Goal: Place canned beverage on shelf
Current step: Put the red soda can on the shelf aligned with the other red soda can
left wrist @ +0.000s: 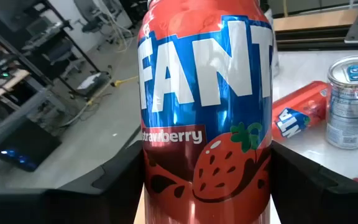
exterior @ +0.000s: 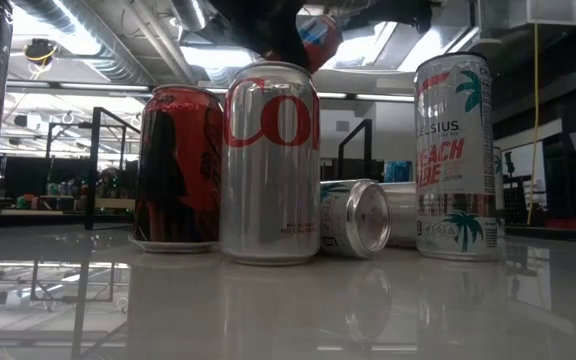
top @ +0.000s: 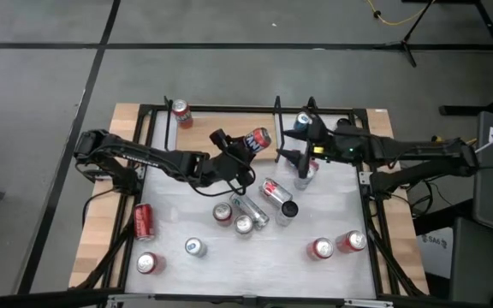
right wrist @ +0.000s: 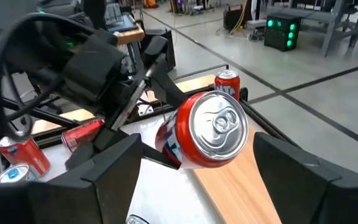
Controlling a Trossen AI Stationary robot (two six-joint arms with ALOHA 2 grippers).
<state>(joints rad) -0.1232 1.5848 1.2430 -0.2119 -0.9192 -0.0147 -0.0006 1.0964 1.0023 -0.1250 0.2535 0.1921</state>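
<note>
The left gripper [top: 248,147] is clamped around a strawberry Fanta can [top: 258,138], holding it tipped on its side in the air above the near edge of the shelf [top: 229,128], the wooden strip with black rails at the table's far side. In the right wrist view the can [right wrist: 207,130] hangs over the board [right wrist: 229,186] with its silver top facing the camera, so it is not yet upright. The right gripper [top: 296,158] waits just beside, over the table near the shelf, its fingers spread and holding nothing. To finish well, the left wrist should probably rotate until the can stands vertical, then carry it a little farther over the wood so its whole base clears the black rail, and lower it until the bottom sits flat before the fingers part. Another red can [top: 181,111] already stands on the shelf well to the left, so there is room. Releasing while the can is tilted would likely let it roll.
</note>
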